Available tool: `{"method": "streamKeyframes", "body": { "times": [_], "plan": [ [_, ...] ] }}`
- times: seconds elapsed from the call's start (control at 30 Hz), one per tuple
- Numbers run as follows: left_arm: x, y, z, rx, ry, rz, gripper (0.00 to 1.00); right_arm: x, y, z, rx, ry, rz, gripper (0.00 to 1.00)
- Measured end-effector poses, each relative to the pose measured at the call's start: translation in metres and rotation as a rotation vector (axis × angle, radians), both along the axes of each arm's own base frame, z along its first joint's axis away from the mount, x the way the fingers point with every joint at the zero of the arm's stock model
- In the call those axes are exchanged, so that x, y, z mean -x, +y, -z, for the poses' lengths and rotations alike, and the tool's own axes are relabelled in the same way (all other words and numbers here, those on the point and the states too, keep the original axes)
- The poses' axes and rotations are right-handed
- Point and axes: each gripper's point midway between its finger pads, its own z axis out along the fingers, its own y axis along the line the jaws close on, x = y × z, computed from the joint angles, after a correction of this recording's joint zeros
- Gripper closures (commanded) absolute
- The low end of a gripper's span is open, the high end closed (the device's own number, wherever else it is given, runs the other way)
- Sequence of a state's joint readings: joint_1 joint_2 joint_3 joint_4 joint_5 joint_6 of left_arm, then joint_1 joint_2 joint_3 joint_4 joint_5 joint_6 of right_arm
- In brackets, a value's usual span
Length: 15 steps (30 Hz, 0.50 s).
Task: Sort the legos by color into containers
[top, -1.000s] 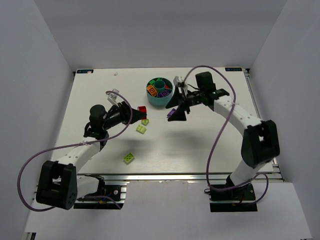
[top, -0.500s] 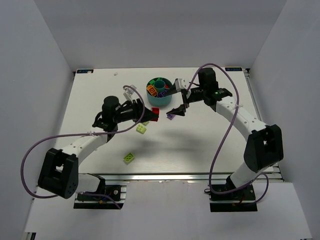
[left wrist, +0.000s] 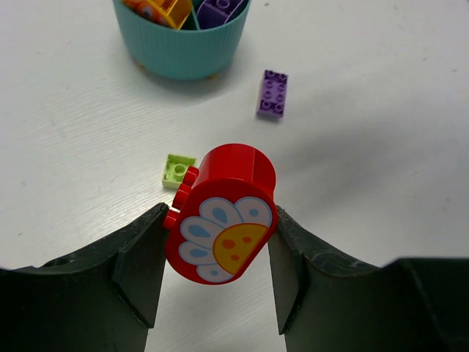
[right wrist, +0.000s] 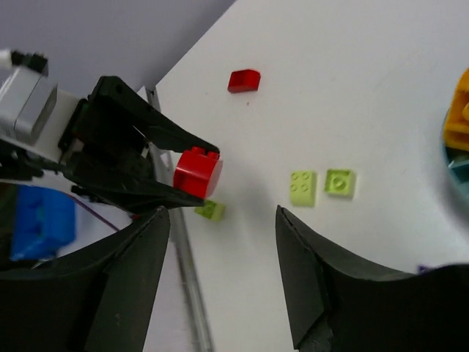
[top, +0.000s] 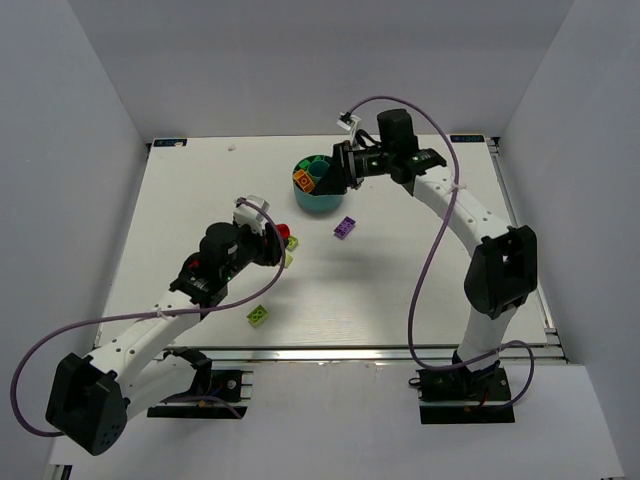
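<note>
Table: a white top (top: 200, 200) boxed in by plain white walls, both arms reaching out over it.
Left gripper (left wrist: 220, 215): clamped on a red brick (left wrist: 236, 170) with a daisy print, held off the table, short of the teal bowl (left wrist: 183, 55).
Right gripper (right wrist: 220, 242): jaws wide apart, nothing between them, hanging at the bowl's rim in the top view.
Loose pieces: a purple brick (top: 346, 227) lies near the bowl, and a lime brick (left wrist: 178, 171) lies just below the held red one.
Bowl: an orange brick (left wrist: 157, 9) and a purple one are in separate wedges.
Risk one: the arms could clash, since the right one is coming to the left gripper to take the red brick.
Risk two: the brick is rounded and pinched by its sides, so it could twist, land in the wrong wedge or bounce off the rim.
</note>
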<state>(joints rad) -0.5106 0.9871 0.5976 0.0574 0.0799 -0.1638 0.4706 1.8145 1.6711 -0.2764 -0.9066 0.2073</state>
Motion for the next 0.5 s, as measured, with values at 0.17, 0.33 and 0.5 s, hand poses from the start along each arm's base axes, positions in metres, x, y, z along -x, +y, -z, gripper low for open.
{"method": "streamKeyframes", "body": {
  "times": [0.17,0.33,0.5],
  "plan": [
    [-0.004,0.008,0.012,-0.054,-0.004,-0.044,0.75,0.017,0.021,0.028,0.082,0.26,0.051,0.31],
    [-0.008,0.008,0.011,-0.066,-0.022,-0.057,0.75,0.037,0.036,0.04,0.14,0.34,0.066,0.29],
    [-0.009,0.006,0.016,-0.074,-0.012,-0.054,0.75,0.042,0.045,0.044,0.16,0.347,0.079,0.28]
  ]
}}
